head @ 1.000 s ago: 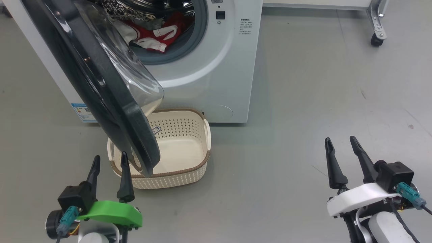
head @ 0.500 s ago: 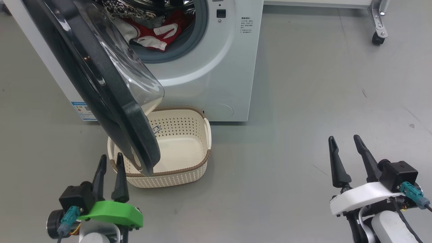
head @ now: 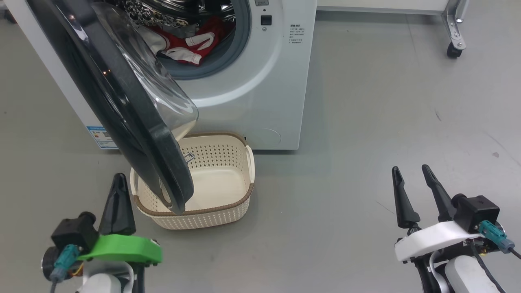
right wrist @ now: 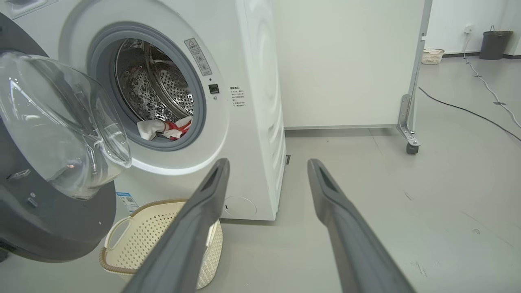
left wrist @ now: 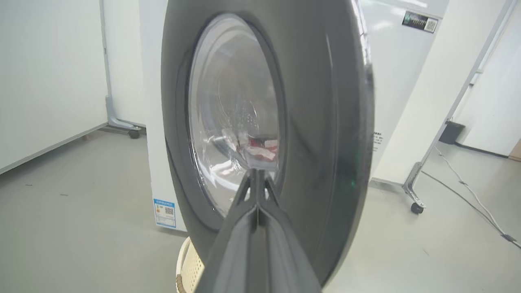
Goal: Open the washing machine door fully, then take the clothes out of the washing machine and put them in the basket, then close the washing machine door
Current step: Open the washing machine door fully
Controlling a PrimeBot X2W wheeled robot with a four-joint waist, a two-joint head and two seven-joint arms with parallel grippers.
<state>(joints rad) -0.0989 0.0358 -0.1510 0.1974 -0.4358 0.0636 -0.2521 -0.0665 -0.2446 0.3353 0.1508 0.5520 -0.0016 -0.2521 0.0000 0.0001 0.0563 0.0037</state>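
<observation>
Down at my lower left, my left gripper [head: 119, 181] is pinched shut on nothing, just short of the washing machine door [head: 122, 106]. My right gripper [head: 410, 171] stands spread wide over the floor [head: 366, 122]. One door hangs partway open above one empty basket [head: 220, 205]. One washing machine [head: 260, 93] holds the clothes [head: 189, 42], a red-and-white heap I can't count. By my reckoning, nearly everything remains.

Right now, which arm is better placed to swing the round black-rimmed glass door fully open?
Probably left: the left arm's shut fingers point at that washing machine door, close beside its free edge. The right arm's open fingers hang far off over grey floor.
</observation>
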